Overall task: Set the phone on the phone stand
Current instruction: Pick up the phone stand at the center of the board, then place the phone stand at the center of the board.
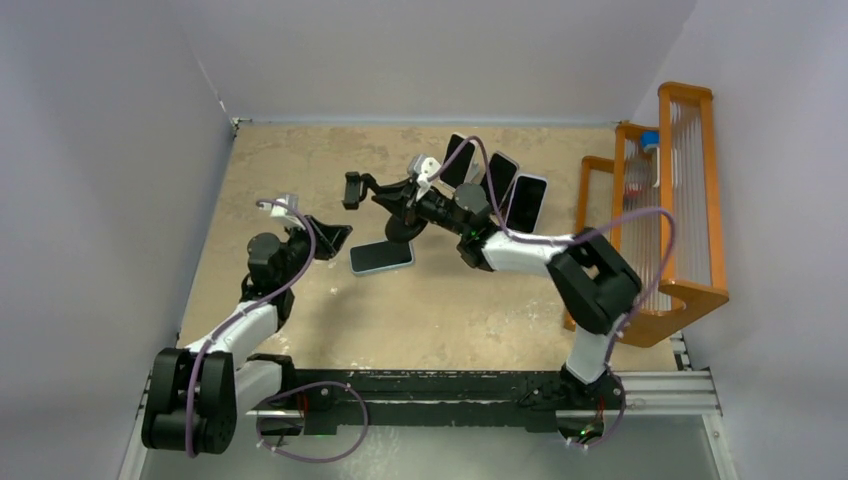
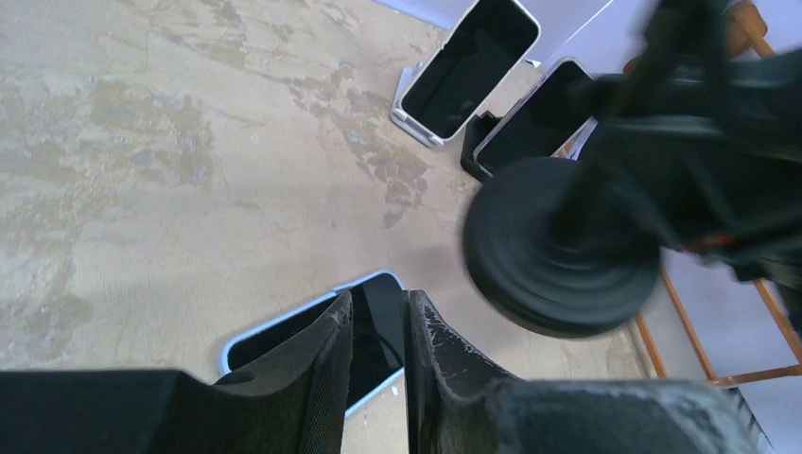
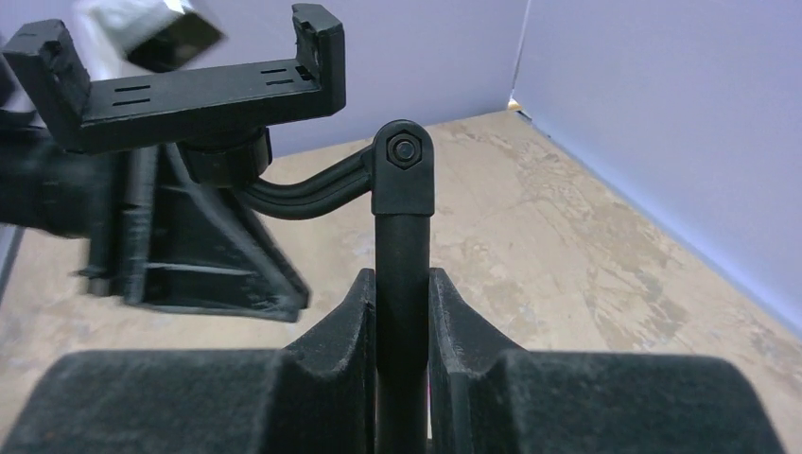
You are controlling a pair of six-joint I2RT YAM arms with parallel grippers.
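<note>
Flat on the table (image 1: 450, 310), dark face up, near the middle: phone (image 1: 381, 257), pale blue at the rim, not on the stand (image 1: 405, 228). Long side lying roughly 9 to 3 o'clock in the top view.

At about 10 o'clock of the phone, just beside its end: left tool (image 1: 328, 240). Fingers (image 2: 322, 350) a narrow gap apart, nothing clamped between them. Dark screen visible through the gap in the left wrist view. Not touching the phone: hovering well above the table.

At 1 o'clock of the phone and near it: the stand, gripped by the right tool (image 3: 402, 284). Closed tight on the upright post (image 3: 402, 246), one finger on either side, just below the bolted joint (image 3: 404, 165). From that joint, a curved neck (image 3: 303, 194) leading to the cradle (image 3: 189, 90), a flat bar with a hook at each end. In the top view, cradle at 10 o'clock of the round disc (image 2: 558, 255). Disc tipped, top side turned toward the left wrist camera, blurred there. Rim lifted clear of the table.

At 1 o'clock of the table, behind the right arm: three other phones (image 1: 500, 175), propped up side by side.

At the 3 o'clock edge: orange rack (image 1: 686, 93) with thin upright bars.
</note>
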